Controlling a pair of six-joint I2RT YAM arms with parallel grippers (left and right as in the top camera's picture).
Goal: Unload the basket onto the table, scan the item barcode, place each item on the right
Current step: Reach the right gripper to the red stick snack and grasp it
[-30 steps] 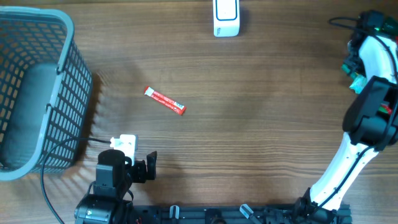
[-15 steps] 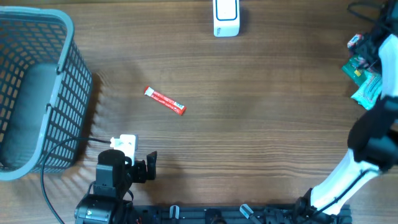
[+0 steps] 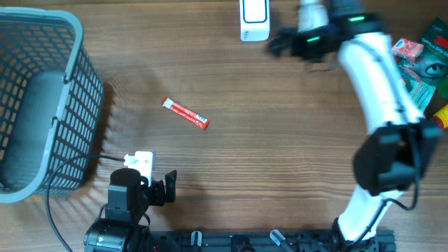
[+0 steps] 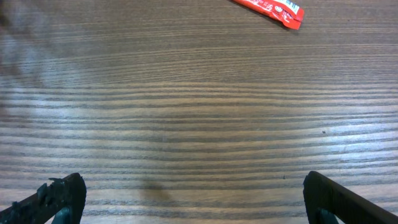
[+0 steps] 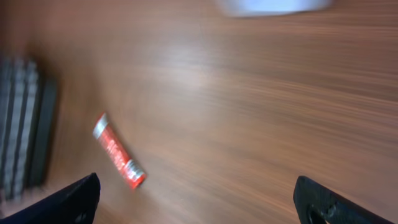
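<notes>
Right fingers [image 5: 71, 198] now over beside the scanner [image 3: 254, 21], wide apart and empty, like left fingers [image 4: 59, 199].

overhead: straight down, far | left wrist: low, close | right wrist: higher, blurred | shared: red sachet [image 3: 185, 113]

Blur smears the right wrist view, the white scanner [image 5: 273, 5] cut by its top edge, while the red packet [image 4: 273, 7] runs off the left wrist frame's top.
</notes>
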